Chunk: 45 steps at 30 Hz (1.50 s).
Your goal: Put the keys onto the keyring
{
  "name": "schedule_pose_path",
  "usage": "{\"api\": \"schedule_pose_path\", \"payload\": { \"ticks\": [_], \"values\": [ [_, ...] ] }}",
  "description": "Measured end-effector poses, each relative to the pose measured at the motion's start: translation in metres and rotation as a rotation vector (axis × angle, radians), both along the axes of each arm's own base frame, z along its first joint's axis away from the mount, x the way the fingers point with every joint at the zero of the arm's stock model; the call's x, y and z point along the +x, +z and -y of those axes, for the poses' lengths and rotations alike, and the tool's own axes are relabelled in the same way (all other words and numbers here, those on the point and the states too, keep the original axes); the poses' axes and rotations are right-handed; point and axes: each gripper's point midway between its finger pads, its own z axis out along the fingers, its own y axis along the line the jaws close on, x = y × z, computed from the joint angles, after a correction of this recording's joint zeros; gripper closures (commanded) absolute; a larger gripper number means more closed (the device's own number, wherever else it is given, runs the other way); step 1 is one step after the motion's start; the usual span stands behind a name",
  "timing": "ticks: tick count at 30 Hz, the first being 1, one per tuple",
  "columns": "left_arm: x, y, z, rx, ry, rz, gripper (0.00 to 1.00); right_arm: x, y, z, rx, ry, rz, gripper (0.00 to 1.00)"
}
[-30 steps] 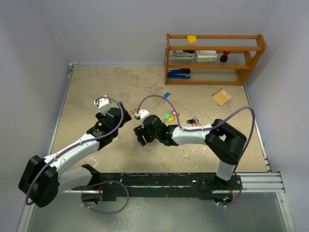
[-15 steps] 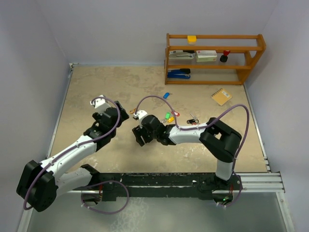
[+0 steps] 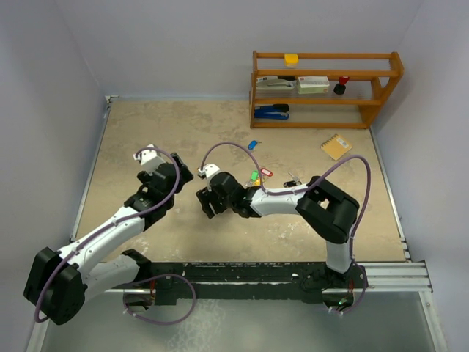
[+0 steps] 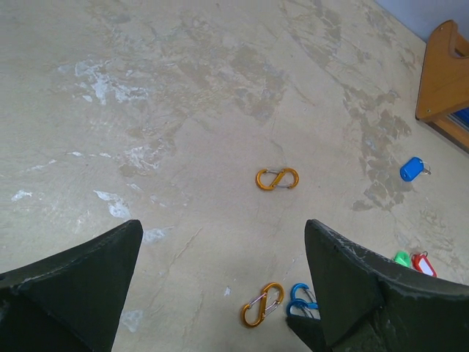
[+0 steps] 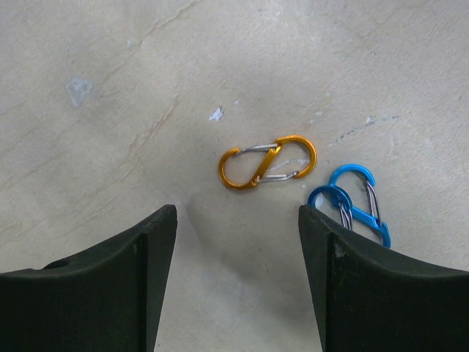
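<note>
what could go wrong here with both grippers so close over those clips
The blue clips lie right beside the orange clip below the open right gripper; coming down, a finger may land on them or snag both. The left gripper, also open, faces the same spot, so the arms might collide.

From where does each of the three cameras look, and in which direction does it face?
Top external: high behind the arm bases, facing down over the table to the shelf; both arms show, with left tool and right tool.
Left wrist: on the left arm, facing obliquely down toward the shelf corner; its own open tool fills the bottom corners.
Right wrist: on the right arm, facing nearly straight down; its own open tool shows below.
Shared: both wrist views seem to show one orange clip beside blue clips.
</note>
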Motion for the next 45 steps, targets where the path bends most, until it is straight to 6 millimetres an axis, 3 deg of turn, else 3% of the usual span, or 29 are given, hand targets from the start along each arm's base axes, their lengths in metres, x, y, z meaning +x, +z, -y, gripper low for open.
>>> {"api": "schedule_pose_path", "payload": {
  "ticks": [16,23,29,33,37,43,45],
  "values": [
    [-0.003,-0.001,-0.008,0.012,0.021,-0.01,0.11,0.04,0.0,-0.004,-0.016,-0.101,0.053,0.29],
    [-0.005,0.002,-0.01,0.01,0.023,-0.006,0.11,0.045,0.002,-0.004,-0.011,-0.107,0.059,0.27],
    [-0.007,0.0,-0.011,0.016,0.023,-0.016,0.11,0.055,0.032,0.001,0.011,-0.146,0.122,0.25],
    [-0.007,0.0,-0.011,0.018,0.022,-0.019,0.11,0.069,0.069,0.02,0.019,-0.235,0.18,0.25],
    [-0.007,-0.001,-0.01,0.014,0.016,-0.021,0.11,0.089,0.085,0.059,0.007,-0.366,0.178,0.25],
    [-0.006,-0.005,-0.005,0.008,-0.002,-0.033,0.11,0.105,0.075,0.137,-0.043,-0.555,0.122,0.28],
    [-0.005,-0.009,-0.003,0.008,-0.01,-0.044,0.11,0.108,0.069,0.151,-0.068,-0.589,0.108,0.28]
  ]
}}
